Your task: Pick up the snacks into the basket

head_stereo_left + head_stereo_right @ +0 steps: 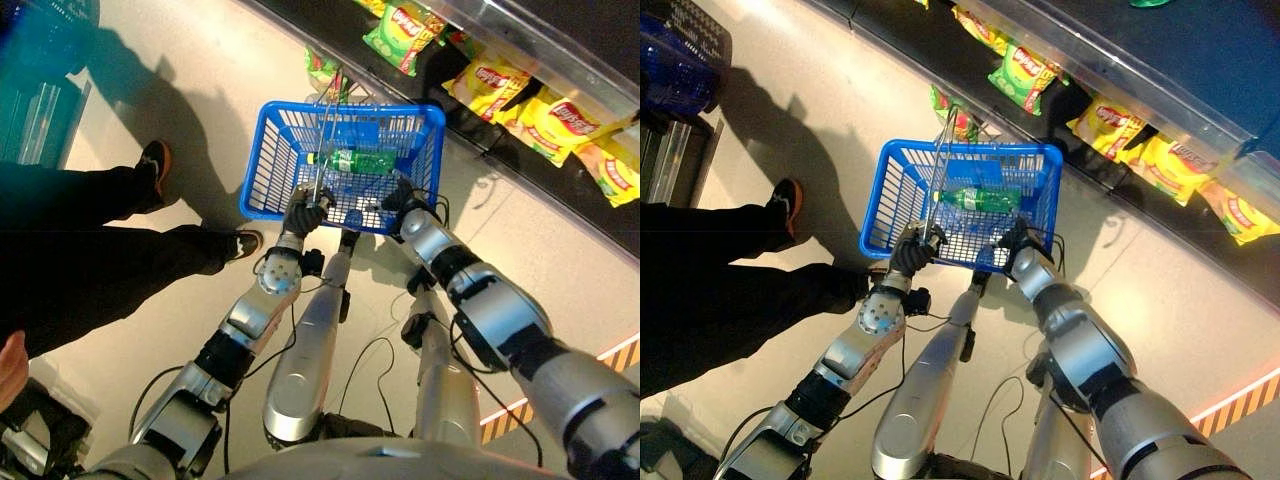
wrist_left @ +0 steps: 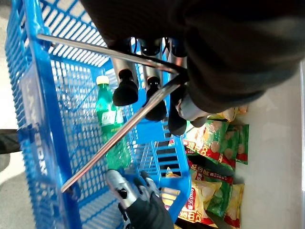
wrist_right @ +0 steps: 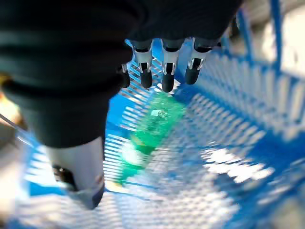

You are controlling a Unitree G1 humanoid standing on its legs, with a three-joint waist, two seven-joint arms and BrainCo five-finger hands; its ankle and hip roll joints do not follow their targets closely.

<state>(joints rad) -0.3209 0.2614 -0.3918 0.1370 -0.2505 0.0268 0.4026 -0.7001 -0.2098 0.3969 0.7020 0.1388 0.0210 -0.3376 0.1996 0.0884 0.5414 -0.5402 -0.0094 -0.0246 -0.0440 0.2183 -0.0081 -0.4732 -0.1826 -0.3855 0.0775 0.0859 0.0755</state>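
Our left hand point(image 1: 303, 214) curls round the basket's point(image 1: 262, 160) wire handle point(image 2: 119, 125); right hand point(image 3: 162, 67), fingers relaxed, hangs above the green bottle point(image 1: 362, 160). We keep the basket level and point the open right hand down into it.

— Where's the left hand point(image 1: 303, 213)?
— Centre of the head view, arm rising from lower left, fingers point(image 2: 126, 88) curled tight.
— And the right hand point(image 1: 400, 200)?
— Just right of centre, arm from lower right, fingers point(image 3: 167, 67) hanging loosely straight.
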